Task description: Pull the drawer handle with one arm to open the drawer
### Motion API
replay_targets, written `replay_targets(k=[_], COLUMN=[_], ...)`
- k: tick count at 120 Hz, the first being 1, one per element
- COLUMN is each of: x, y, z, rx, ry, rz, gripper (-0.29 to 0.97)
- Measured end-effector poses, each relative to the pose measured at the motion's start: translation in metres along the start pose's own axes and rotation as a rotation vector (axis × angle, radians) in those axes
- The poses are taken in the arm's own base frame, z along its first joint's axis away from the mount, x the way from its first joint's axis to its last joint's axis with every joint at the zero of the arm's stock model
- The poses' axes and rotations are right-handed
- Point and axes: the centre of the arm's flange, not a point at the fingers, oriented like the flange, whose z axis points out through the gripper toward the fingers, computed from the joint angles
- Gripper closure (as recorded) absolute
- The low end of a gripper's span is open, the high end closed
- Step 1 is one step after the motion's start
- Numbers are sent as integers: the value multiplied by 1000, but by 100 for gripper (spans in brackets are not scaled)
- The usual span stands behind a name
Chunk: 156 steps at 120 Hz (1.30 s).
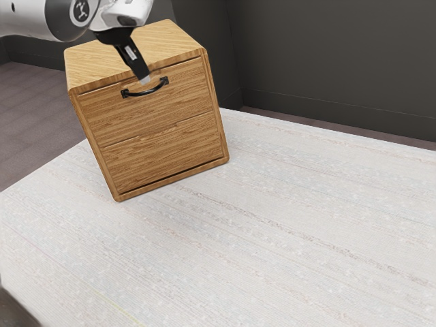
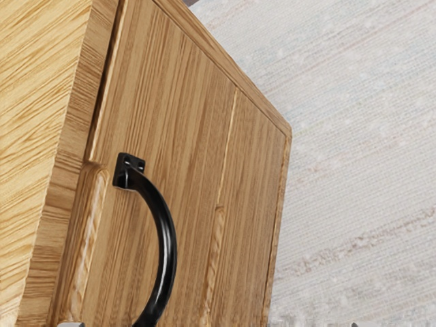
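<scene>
A wooden cabinet (image 1: 102, 58) stands at the far left of the table, with two drawer fronts. The top drawer (image 1: 180, 95) carries a curved black handle (image 1: 144, 89) and sits flush with the cabinet face. My gripper (image 1: 144, 79) comes down from the upper left, its dark finger reaching just above the middle of the handle. In the wrist view the handle (image 2: 160, 245) arcs off the drawer front (image 2: 204, 177) right under my hand. Two grey fingertips peek in far apart, either side of the handle, so the gripper is open.
The lower drawer (image 1: 167, 153) has no handle and is shut. The pale table (image 1: 286, 225) stretches wide to the exterior view's right and front. A dark wall (image 1: 327, 54) runs behind it.
</scene>
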Motion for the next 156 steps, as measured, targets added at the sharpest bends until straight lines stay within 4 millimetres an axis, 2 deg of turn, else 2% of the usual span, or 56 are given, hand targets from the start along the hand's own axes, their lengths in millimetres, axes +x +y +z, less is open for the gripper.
replay_targets(k=[10,25,45,97,121,142,156], x=[5,25,35,24,11,10,12], y=[5,19,23,6,-11,-13,-12], z=[7,33,53,70,83,85,93], rx=[-3,-15,-9,6,11,15,13], ry=[-12,-11,-3,-15,-30,-31,-34], rz=[24,72,100,99,77,80,86], gripper=[25,26,27,28,32,36,37])
